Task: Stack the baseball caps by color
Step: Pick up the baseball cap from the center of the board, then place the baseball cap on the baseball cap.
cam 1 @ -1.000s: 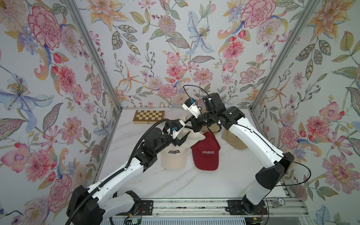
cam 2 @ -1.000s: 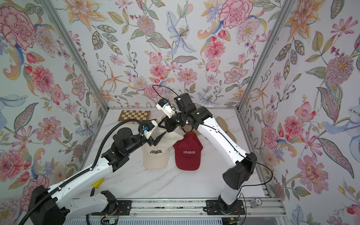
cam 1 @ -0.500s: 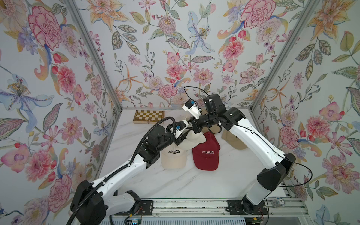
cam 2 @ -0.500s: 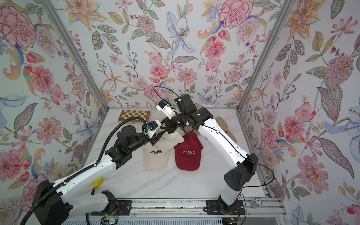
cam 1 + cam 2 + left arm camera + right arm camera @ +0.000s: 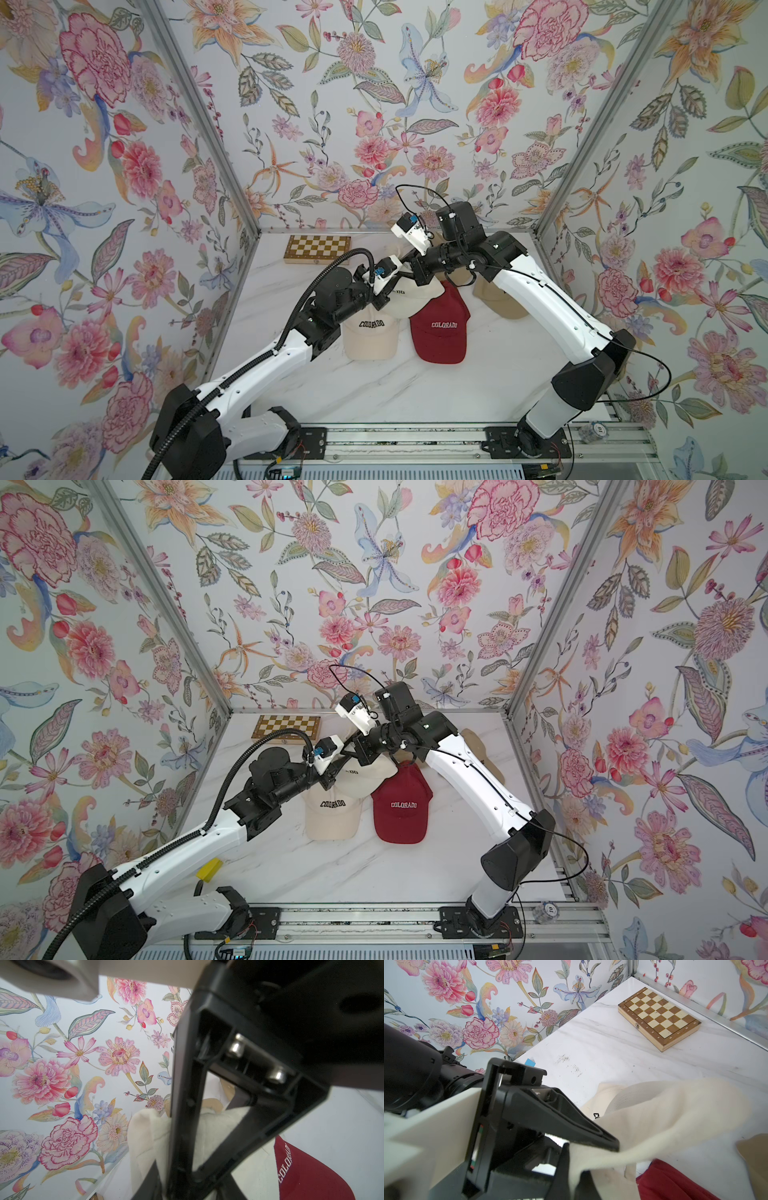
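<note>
Veined marble tabletop (image 5: 374,395); limp cream cap (image 5: 415,296); checkered wooden chessboard (image 5: 318,248).

Table (image 5: 374,395): chessboard (image 5: 318,249), cream cap (image 5: 370,338), red cap (image 5: 440,334), tan cap (image 5: 498,303)

Top views: high above the bench's (image 5: 374,390) front edge, looking down, both covering the whole bench. Wrist views: close, both on the raised cream cap (image 5: 664,1109); right faces the chessboard (image 5: 658,1016) corner.
</note>
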`<state>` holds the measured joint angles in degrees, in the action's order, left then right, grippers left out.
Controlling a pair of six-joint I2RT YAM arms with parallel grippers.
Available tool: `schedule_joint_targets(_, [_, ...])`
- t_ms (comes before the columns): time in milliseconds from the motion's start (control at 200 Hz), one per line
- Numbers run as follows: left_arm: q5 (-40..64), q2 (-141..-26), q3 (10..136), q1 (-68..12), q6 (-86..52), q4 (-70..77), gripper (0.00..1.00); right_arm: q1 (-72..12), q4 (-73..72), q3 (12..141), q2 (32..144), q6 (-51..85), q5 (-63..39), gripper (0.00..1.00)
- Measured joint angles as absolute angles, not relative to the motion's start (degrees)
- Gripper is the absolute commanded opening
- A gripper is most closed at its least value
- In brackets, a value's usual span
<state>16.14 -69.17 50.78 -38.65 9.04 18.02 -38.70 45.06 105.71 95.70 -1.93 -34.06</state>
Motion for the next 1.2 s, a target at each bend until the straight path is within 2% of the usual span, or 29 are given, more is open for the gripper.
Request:
schedule_joint_targets(25, [16.14, -69.17, 50.78, -38.65, 9.04, 17.87, 0.0, -38.7, 44.99, 105.6, 95.66, -1.87, -34.04, 0.0])
schedule_joint_targets(145, [16.08, -69.21, 50.81, -38.65, 9.04, 17.17, 0.0, -38.7, 44.73, 105.1, 95.64, -1.45, -34.06, 0.0])
schedule_joint_targets(210, [15.92, -69.23, 50.85, -38.65, 9.04, 16.78, 0.0, -38.7, 44.64, 104.86, 95.61, -1.26, -34.06, 0.17])
schedule_joint_targets(275, [14.79, -69.41, 51.07, -38.63, 8.97, 16.01, 0.0, -38.72, 44.14, 104.77, 95.55, -0.91, -34.63, 0.28])
schedule_joint_targets(535, [12.29, -69.52, 51.7, -38.65, 7.46, 14.81, 0.0, -38.48, 41.08, 104.07, 94.26, 0.32, -35.38, 0.58])
schedule_joint_targets(656, [11.49, -68.99, 51.9, -38.65, 6.79, 14.11, 0.0, -37.39, 39.38, 103.2, 93.34, 0.58, -34.79, 0.85])
schedule_joint_targets(666, [11.27, -68.9, 51.96, -38.65, 6.66, 13.93, 0.0, -37.26, 39.31, 103.07, 93.21, 0.91, -34.81, 0.9])
schedule_joint_targets(701, [11.0, -68.73, 52.18, -38.65, 6.42, 13.69, 0.0, -36.99, 39.11, 102.72, 92.86, 0.84, -34.72, 0.99])
schedule_joint_targets(851, [8.88, -68.55, 53.43, -38.65, 5.26, 11.35, 0.0, -35.75, 38.28, 100.92, 90.72, 0.47, -35.05, 0.99])
schedule_joint_targets(986, [5.89, -68.53, 56.47, -38.68, 3.4, 6.31, 0.0, -31.27, 37.41, 98.98, 87.68, 0.56, -34.22, 0.99])
schedule_joint_targets(1201, [-6.85, -69.1, 69.21, -38.76, -5.08, -8.56, 0.0, -25.82, 35.66, 92.88, 82.74, 1.54, -28.67, 0.99])
